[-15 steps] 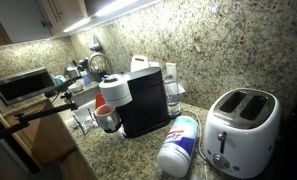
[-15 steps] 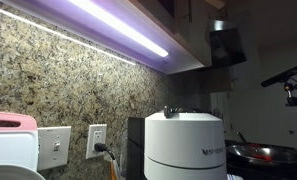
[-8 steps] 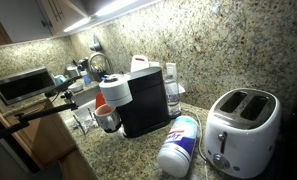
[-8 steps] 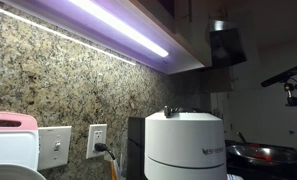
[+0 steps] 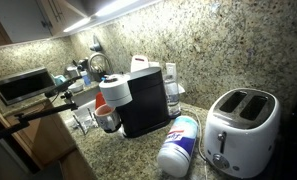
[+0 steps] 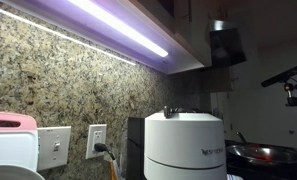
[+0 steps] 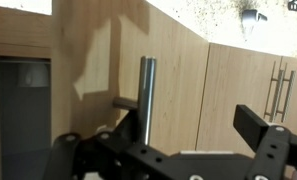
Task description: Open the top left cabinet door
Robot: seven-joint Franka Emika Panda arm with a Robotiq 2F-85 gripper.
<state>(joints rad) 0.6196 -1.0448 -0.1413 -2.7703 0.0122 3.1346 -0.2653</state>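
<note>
Wrist view: pincer (image 7: 160, 135) comes in from the bottom edge with its jaws spread wide. The fingers (image 7: 260, 128) are dark and blocky, one low on each side, tips pointing up in frame. In the exterior views the pincer is not seen.

A kitchen: granite backsplash (image 5: 213, 45), toaster (image 5: 240, 130) and coffee machine (image 5: 145, 100) on counter (image 5: 128, 157).

Backsplash (image 5: 198, 35): brown/beige granite w/ dark speckles. Toaster (image 5: 240, 128) wht, coffee machine (image 5: 146, 100) blk. Lt. tan wood: top left cabinet door (image 5: 16, 18); lt. tan grain: wood panels (image 7: 183, 85).
</note>
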